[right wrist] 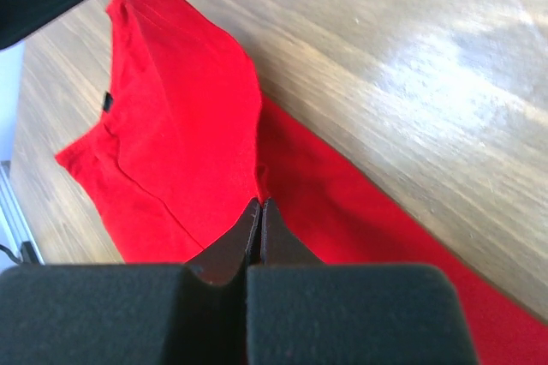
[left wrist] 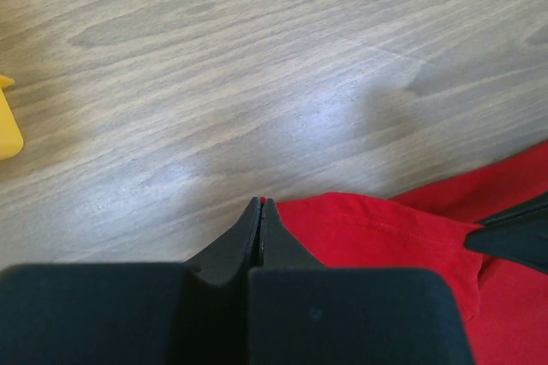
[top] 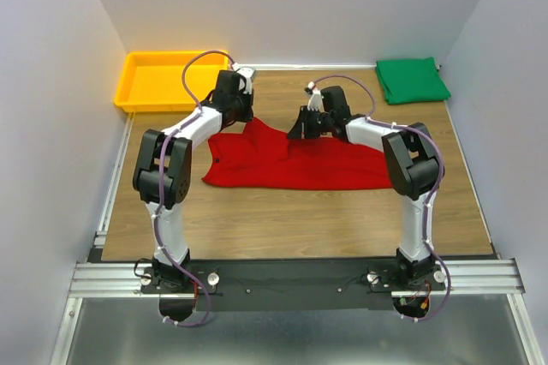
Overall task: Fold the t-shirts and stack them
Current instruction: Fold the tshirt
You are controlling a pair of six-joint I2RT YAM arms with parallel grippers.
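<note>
The red t-shirt (top: 282, 164) lies spread across the middle of the table, its far edge lifted at two points. My left gripper (top: 247, 118) is shut on the shirt's far left corner; the left wrist view shows red cloth (left wrist: 377, 228) pinched at the tips of my left gripper (left wrist: 261, 202). My right gripper (top: 301, 129) is shut on the far edge near the middle; the right wrist view shows my right gripper (right wrist: 259, 202) closed on a raised fold of red cloth (right wrist: 188, 108). The green t-shirt (top: 412, 79) lies folded at the far right corner.
A yellow plastic tray (top: 135, 82) stands at the far left corner; its edge shows in the left wrist view (left wrist: 7, 129). Grey walls close in the table on the left, back and right. Bare wood lies in front of the red shirt.
</note>
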